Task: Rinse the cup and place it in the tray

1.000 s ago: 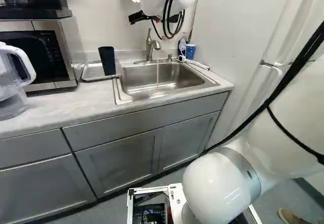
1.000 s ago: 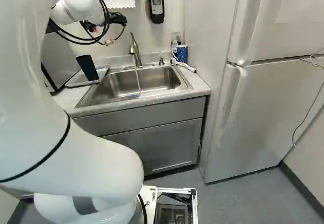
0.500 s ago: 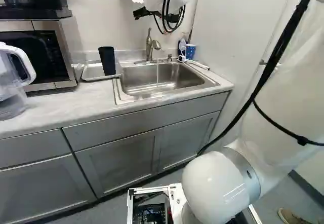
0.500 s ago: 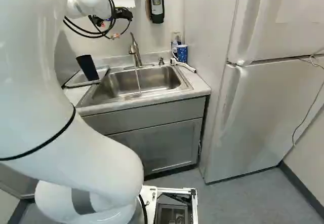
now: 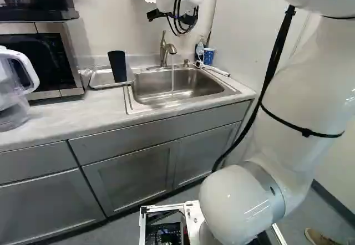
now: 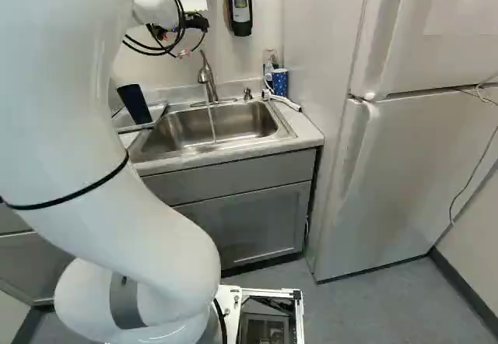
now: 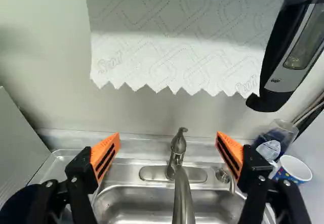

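Note:
My gripper [image 5: 171, 15] hangs high in front of the wall above the sink, partly hidden by its cables. In the wrist view the gripper [image 7: 168, 137] stands wide open, nothing held, with the faucet [image 7: 178, 155] beyond and below the gap. A dark cup [image 5: 117, 66] stands slightly tilted in the metal tray [image 5: 101, 79], left of the sink [image 5: 177, 87]. That dark cup [image 7: 19, 204] shows partly beside one finger in the wrist view. A thin stream of water [image 5: 172, 81] falls from the faucet into the sink.
Paper towels [image 7: 177, 41] and a soap dispenser [image 6: 240, 1] hang on the wall. A blue patterned cup [image 6: 280, 82] and bottle [image 5: 200, 49] stand right of the sink. A microwave [image 5: 64, 62] and clear pitcher [image 5: 14, 95] are at the left; a fridge [image 6: 397, 173] is at the right.
The arm's large links have swung leftward in the left base view, and the wrist has shifted rightward in the right base view. The base, dark cup and tray have not moved.

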Controlling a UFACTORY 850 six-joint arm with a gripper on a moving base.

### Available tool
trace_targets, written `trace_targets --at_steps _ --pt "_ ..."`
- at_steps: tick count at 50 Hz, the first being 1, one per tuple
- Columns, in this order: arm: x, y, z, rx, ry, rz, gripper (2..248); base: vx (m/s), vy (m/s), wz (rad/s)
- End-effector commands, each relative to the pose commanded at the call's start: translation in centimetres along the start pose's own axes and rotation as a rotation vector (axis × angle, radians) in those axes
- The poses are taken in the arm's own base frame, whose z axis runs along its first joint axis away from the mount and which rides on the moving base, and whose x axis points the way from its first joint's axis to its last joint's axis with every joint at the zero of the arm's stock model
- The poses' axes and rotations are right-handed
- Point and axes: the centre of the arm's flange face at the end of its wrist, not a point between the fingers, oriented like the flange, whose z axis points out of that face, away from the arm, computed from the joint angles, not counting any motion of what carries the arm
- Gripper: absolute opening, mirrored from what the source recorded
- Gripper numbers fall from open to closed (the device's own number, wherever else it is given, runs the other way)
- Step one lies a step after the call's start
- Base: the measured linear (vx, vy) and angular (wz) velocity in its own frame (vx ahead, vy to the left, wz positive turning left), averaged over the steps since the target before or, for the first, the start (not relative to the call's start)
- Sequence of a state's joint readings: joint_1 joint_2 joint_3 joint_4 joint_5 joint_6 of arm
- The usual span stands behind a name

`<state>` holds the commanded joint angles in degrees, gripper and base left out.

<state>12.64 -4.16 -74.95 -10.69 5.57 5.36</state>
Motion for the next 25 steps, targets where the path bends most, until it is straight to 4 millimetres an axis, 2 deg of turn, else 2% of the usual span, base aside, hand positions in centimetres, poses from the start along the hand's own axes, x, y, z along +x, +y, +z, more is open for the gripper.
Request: trace_targets --at_steps 25 --pt "0.9 -0.1 5.3 0.002 0.0 -0.001 247 0.0 0.0 0.0"
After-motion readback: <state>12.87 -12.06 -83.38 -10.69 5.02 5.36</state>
